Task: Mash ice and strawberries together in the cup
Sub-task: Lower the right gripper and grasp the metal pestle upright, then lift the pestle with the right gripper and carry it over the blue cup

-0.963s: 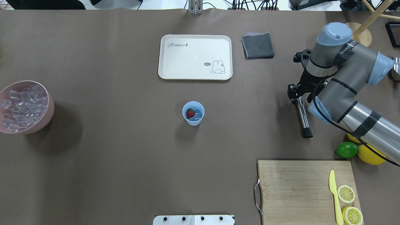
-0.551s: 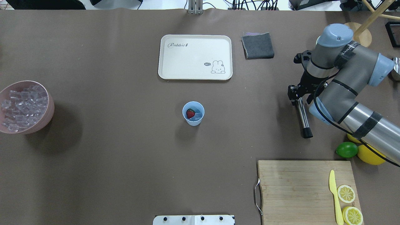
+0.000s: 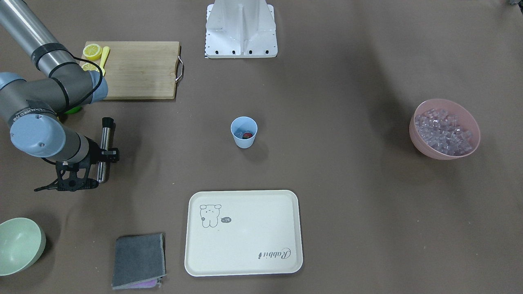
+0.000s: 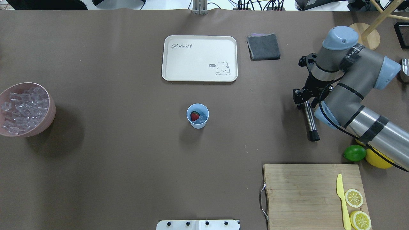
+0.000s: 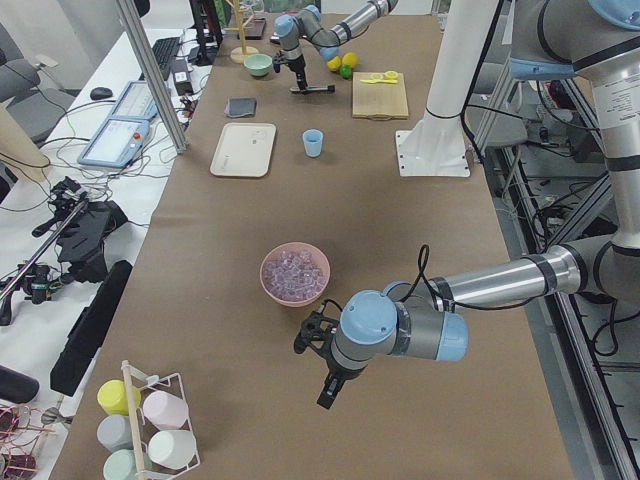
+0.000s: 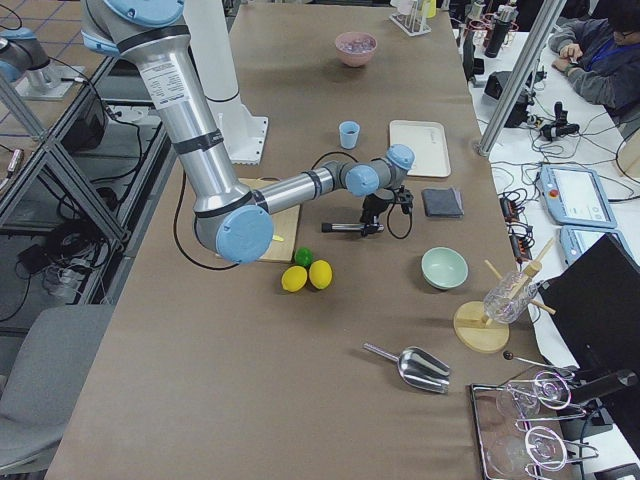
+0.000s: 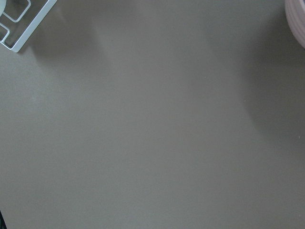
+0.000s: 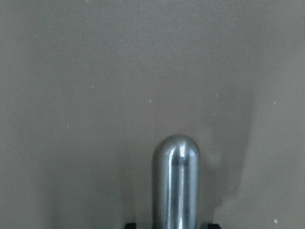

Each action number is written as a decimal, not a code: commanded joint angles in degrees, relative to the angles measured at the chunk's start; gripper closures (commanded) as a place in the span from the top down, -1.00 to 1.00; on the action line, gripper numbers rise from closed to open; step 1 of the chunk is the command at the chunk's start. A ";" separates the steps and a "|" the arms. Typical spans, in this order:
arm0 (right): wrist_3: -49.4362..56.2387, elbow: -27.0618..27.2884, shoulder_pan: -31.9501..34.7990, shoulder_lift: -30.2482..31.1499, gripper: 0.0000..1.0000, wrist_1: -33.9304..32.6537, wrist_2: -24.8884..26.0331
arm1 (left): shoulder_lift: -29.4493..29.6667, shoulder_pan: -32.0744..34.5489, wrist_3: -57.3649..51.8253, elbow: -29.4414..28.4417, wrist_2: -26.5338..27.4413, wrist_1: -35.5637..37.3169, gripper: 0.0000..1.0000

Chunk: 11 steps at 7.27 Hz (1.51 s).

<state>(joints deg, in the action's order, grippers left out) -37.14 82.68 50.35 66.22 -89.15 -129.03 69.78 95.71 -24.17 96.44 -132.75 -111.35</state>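
Observation:
The light blue cup [image 4: 197, 123] stands upright at mid-table, with a red strawberry [image 4: 194, 116] and clear ice [image 4: 201, 119] inside it. More ice cubes [image 4: 22, 107] fill the pink bowl [image 4: 52, 110] at the far left. Far to the cup's right, my right gripper [image 4: 302, 98] is closing on the upper end of a steel muddler [image 4: 309, 119], which lies nearly flat and low over the table with its black tip toward the robot. The right wrist view shows the muddler's rounded end [image 8: 175, 181]. My left gripper [image 5: 326, 378] appears only in the exterior left view, beside the pink bowl; I cannot tell its state.
A cream tray [image 4: 199, 57] and a folded grey cloth [image 4: 263, 47] lie beyond the cup. A wooden cutting board [image 4: 303, 191] with a yellow knife and lemon halves is at front right, with a lime [image 4: 354, 153] and a lemon [image 4: 378, 159] next to it. A pale green bowl [image 3: 18, 245] sits behind the right arm.
The right arm's wrist and elbow have shifted slightly; the muddler stays almost in the same place. Cup and bowl have not moved.

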 commanded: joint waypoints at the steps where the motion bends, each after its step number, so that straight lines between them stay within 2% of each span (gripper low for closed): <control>1: -0.13 0.29 -0.16 -0.03 -0.99 0.03 0.00 | 0.00 0.00 0.09 -0.02 0.03 0.00 0.99; 3: 1.18 1.26 -0.07 -1.61 -1.00 1.16 0.35 | 0.00 0.00 0.09 -0.11 0.03 0.00 0.99; 5: 0.58 5.63 0.19 -1.88 -1.00 5.11 0.97 | 0.27 0.00 0.26 -1.69 -0.05 0.00 0.99; 6: 0.58 9.74 0.02 -1.71 -1.00 5.13 3.84 | 0.36 0.00 0.35 -2.30 -0.05 0.00 0.99; 9: 0.40 22.05 -2.17 -2.05 -1.00 8.53 6.94 | 0.71 0.00 0.53 -4.50 -0.14 0.08 0.99; 10: 1.10 23.31 -2.53 -2.14 -1.00 13.34 6.95 | 0.79 -0.18 0.61 -5.03 -0.23 0.00 0.99; 11: 2.58 22.02 -4.97 -2.14 -1.00 23.57 8.08 | 0.80 -0.18 0.61 -5.21 -0.23 0.08 0.99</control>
<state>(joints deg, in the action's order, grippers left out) -35.82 104.57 47.49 64.12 -75.04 -121.98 70.52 95.59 -23.59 91.65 -132.95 -111.31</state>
